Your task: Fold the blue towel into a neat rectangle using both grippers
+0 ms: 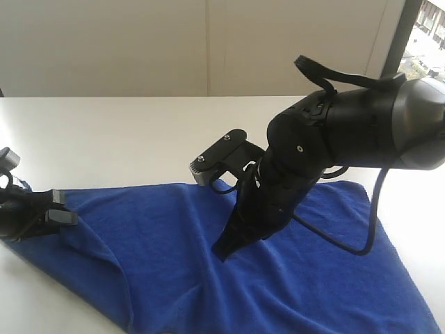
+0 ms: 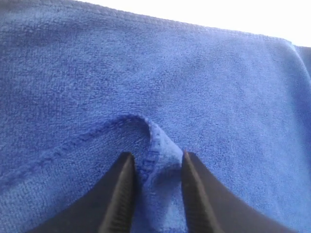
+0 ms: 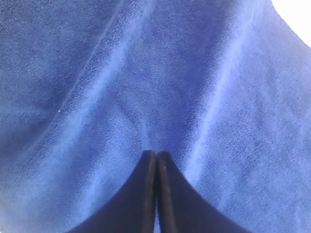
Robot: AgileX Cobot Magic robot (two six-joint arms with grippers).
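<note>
The blue towel (image 1: 313,278) lies spread and rumpled on the white table (image 1: 104,139), with one flap turned over at its left front. At the towel's left corner is my left gripper (image 1: 65,208). In the left wrist view the left gripper (image 2: 156,162) is open, and a raised hemmed fold of the towel (image 2: 160,145) stands between its fingers. My right gripper (image 1: 224,249) points down onto the middle of the towel. The right wrist view shows the right gripper (image 3: 156,154) shut with nothing between its fingers, its tips above the towel (image 3: 97,73).
The right arm's black body (image 1: 348,125) and a looping cable (image 1: 368,229) hang over the towel's right half. Bare white table runs behind the towel to a pale wall (image 1: 139,42). A window (image 1: 431,35) is at the far right.
</note>
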